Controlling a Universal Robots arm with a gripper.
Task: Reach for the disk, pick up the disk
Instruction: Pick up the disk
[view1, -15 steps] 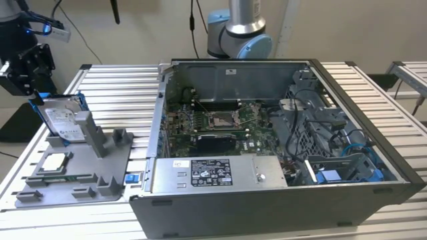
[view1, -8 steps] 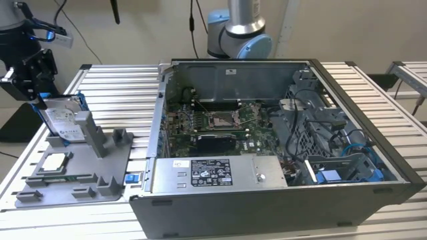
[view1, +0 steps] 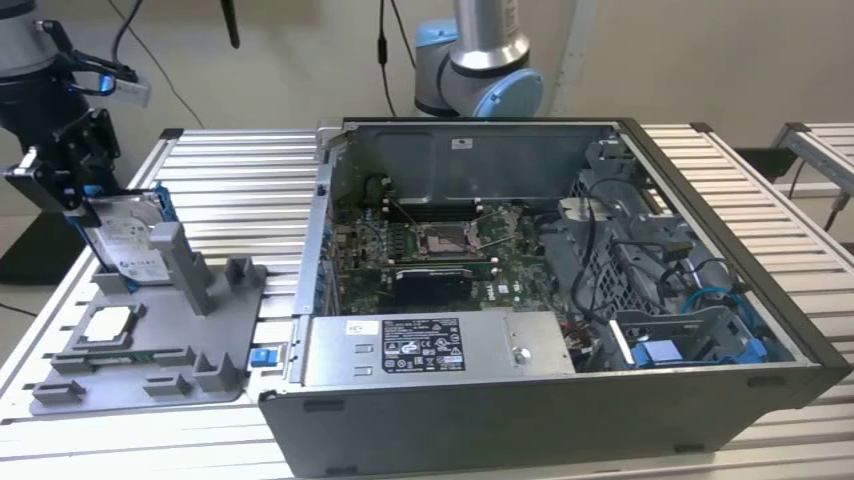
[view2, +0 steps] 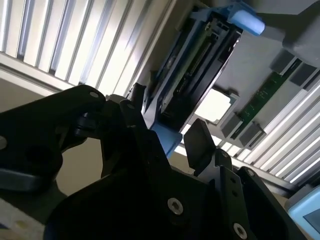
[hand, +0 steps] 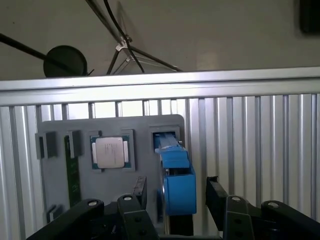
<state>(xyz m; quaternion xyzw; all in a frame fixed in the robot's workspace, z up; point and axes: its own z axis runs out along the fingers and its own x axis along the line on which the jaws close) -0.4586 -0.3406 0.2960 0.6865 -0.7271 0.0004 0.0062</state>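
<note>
On the slatted worktop (view1: 227, 170), at the exterior view's left of the open computer case (view1: 534, 300), the disk (view1: 127, 245) stands on edge in its grey holder (view1: 200, 320) — upright so my fingers (hand: 214, 190), spread open, straddle its blue bracket (hand: 177, 195) — not yet gripping.

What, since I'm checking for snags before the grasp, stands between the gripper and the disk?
Nothing visible does. In the first wrist view the gripper is open, its fingers flanking the disk with only bare gaps between. The disk stands upright in the grey holder.
</note>
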